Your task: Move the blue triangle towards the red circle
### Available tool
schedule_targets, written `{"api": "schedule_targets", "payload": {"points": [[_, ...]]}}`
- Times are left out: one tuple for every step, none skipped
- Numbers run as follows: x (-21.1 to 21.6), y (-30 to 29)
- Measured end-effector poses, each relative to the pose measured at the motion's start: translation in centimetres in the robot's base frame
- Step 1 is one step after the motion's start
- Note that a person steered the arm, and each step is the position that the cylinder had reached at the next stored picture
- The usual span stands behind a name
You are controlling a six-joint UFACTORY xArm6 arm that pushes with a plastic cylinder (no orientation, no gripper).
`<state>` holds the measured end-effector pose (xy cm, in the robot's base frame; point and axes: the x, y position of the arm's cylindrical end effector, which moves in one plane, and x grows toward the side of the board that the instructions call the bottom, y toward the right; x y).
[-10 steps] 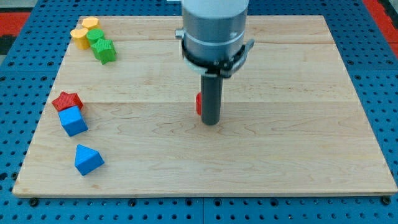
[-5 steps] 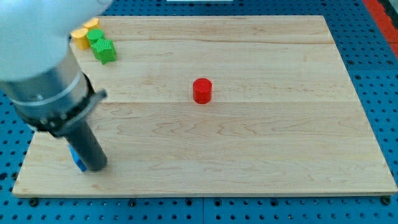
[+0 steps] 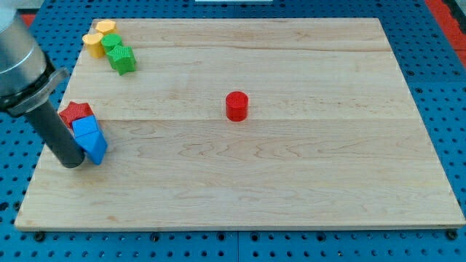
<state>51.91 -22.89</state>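
Observation:
The red circle (image 3: 237, 105), a short red cylinder, stands near the middle of the board. The blue triangle (image 3: 93, 146) lies at the view's left, pressed against the blue cube (image 3: 85, 127) just above it, with a red star (image 3: 74, 113) behind that. My tip (image 3: 73, 163) rests on the board at the lower left of the blue triangle, touching or almost touching it. The rod and arm rise toward the view's top left corner and hide part of the board's left edge.
Two yellow blocks (image 3: 100, 36) and two green blocks (image 3: 119, 54) are bunched at the board's top left corner. The wooden board (image 3: 291, 182) lies on a blue perforated table (image 3: 451, 109).
The arm swept from the board's middle to the lower left, then moved up. The blue triangle has been pushed up against the blue cube. The red circle is now uncovered.

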Motion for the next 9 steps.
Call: {"api": "schedule_targets", "payload": {"points": [[-2.4, 5.6], [-5.7, 12.0], [-5.4, 9.4], [-6.0, 4.4], [-8.0, 10.7], [-6.8, 19.0], [2.3, 11.0], [1.5, -4.7], [-4.5, -7.6]]}}
